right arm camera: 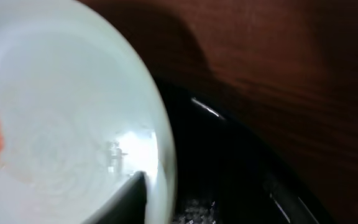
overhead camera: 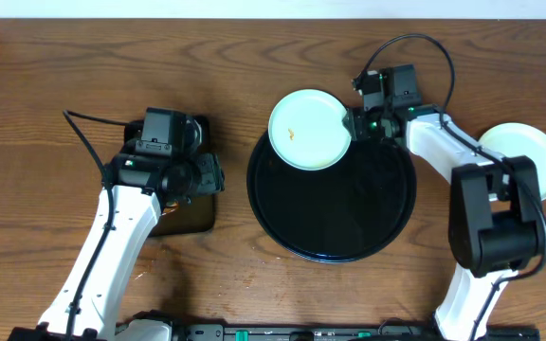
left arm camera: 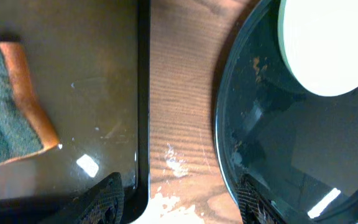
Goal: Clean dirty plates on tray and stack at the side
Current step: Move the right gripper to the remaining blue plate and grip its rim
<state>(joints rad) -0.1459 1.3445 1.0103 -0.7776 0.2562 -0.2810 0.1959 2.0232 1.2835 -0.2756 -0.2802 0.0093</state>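
A pale mint plate [overhead camera: 307, 130] with a small orange smear lies tilted over the back left rim of the large round black tray [overhead camera: 349, 208]. My right gripper [overhead camera: 355, 123] is closing on its right rim. In the right wrist view one finger lies inside the plate [right arm camera: 61, 124], the other under its rim, and my gripper [right arm camera: 163, 196] is about to pinch the edge above the tray [right arm camera: 241, 162]. A second pale plate [overhead camera: 524, 161] rests on the table at the far right. My left gripper [left arm camera: 182, 202] is open and empty, between the small tray and the round tray [left arm camera: 278, 155]. The plate also shows in the left wrist view [left arm camera: 328, 43].
A small rectangular black tray [overhead camera: 192, 220] lies left of the round tray, mostly under my left arm. In the left wrist view this tray [left arm camera: 92, 74] holds a brown and green sponge [left arm camera: 5, 106]. A strip of wet wooden table [left arm camera: 179, 124] separates the two trays.
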